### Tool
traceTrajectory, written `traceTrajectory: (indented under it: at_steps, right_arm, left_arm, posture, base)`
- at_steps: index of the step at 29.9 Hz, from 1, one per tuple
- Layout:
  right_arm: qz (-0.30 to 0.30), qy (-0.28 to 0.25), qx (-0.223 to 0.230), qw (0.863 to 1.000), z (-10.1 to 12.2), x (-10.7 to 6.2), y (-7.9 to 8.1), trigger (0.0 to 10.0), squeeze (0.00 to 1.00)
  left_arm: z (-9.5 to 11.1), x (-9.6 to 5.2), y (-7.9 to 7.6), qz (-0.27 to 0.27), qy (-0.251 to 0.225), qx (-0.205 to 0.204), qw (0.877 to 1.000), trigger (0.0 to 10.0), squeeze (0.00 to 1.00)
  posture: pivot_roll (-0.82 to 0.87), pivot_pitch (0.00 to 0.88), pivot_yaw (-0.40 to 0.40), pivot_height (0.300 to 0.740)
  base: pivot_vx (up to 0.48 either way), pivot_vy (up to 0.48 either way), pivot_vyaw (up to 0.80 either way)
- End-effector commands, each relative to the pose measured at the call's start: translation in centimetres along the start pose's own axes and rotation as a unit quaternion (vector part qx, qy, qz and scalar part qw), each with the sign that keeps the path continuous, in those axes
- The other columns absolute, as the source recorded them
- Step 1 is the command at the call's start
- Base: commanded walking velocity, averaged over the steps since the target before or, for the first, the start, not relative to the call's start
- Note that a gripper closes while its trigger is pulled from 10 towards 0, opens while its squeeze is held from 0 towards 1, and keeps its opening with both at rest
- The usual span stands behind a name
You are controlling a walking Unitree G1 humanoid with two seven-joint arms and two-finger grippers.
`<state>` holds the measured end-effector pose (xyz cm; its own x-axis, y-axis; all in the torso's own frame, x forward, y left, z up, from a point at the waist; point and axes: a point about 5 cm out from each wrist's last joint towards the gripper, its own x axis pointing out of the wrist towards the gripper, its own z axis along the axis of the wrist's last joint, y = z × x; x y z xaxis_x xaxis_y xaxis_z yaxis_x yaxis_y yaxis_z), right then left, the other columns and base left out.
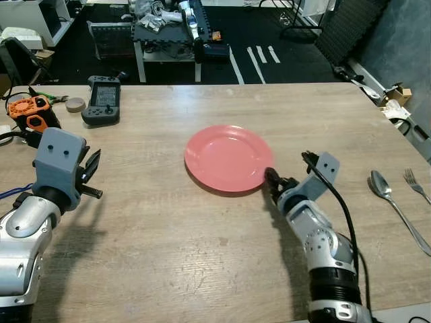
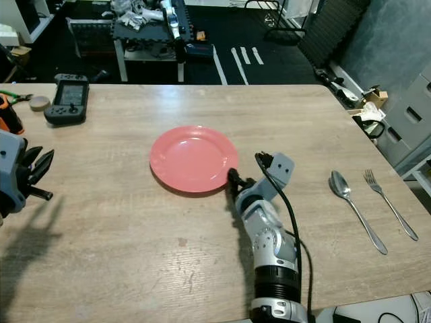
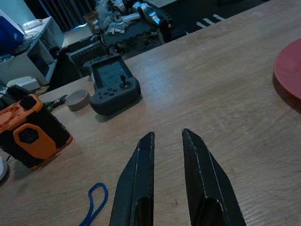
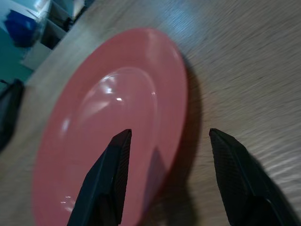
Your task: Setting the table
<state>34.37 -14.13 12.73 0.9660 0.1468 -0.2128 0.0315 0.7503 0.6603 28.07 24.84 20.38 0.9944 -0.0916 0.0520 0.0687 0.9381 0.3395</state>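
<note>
Right now the round pink plastic plate (image 1: pixel 227 156) lies flat mid-desk on the pale wooden desk (image 1: pixel 202 256). R gripper (image 4: pixel 169 174) sits at the plate's near-right rim, jaws wide open w/ the rim between them, nothing held. L gripper (image 3: pixel 168 160) hovers near the desk's left edge, jaws slightly apart, empty. Metal spoon (image 2: pixel 350 202) & fork (image 2: pixel 387 202) lie side by side near the right edge.

The wooden desk (image 1: pixel 202 235) carries a plate (image 1: pixel 227 157) just ahead of the right end effector (image 1: pixel 271 179), spoon (image 1: pixel 381 186) and fork (image 1: pixel 414 183) to its right, a controller (image 1: pixel 102 99) beyond the left end effector (image 1: pixel 91 176).
</note>
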Motion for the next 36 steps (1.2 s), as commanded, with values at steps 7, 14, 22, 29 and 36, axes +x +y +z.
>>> traceTrajectory:
  at_steps: [7,14,22,29,36]
  right_arm:
    - [-0.004,0.09,-0.084,0.992,-4.4,0.5,0.5,10.0,0.0]
    - [-0.04,0.13,-0.144,0.98,-7.2,0.5,0.4,0.0,0.0]
    - [-0.036,0.1,-0.105,0.989,-6.2,0.7,0.1,0.0,0.0]
    - [-0.01,0.067,-0.128,0.989,-5.3,0.7,0.4,0.0,0.0]
    - [0.083,0.079,-0.064,0.991,-4.9,-0.1,1.3,0.0,0.0]
  left_arm:
    - [-0.3,-0.3,-0.3,0.003,0.006,-0.009,1.0,10.0,0.0]
    - [-0.2,-0.3,-0.2,0.015,0.005,-0.015,1.0,10.0,0.0]
    - [-0.3,-0.4,-0.2,0.022,0.007,-0.021,1.0,10.0,0.0]
    - [-0.3,-0.3,-0.3,0.025,0.007,-0.024,0.999,10.0,0.0]
    - [-0.4,-0.2,-0.2,0.028,0.008,-0.024,0.999,10.0,0.0]
  posture:
    - [0.09,0.107,0.02,0.74]
    - [0.1,0.112,0.017,0.74]
    - [0.09,0.115,0.015,0.74]
    - [0.09,0.115,0.017,0.74]
    - [0.09,0.109,0.02,0.74]
  base:
    - [0.0,0.0,0.0]
    - [0.0,0.0,0.0]
    - [0.0,0.0,0.0]
    - [0.0,0.0,0.0]
    - [0.0,0.0,0.0]
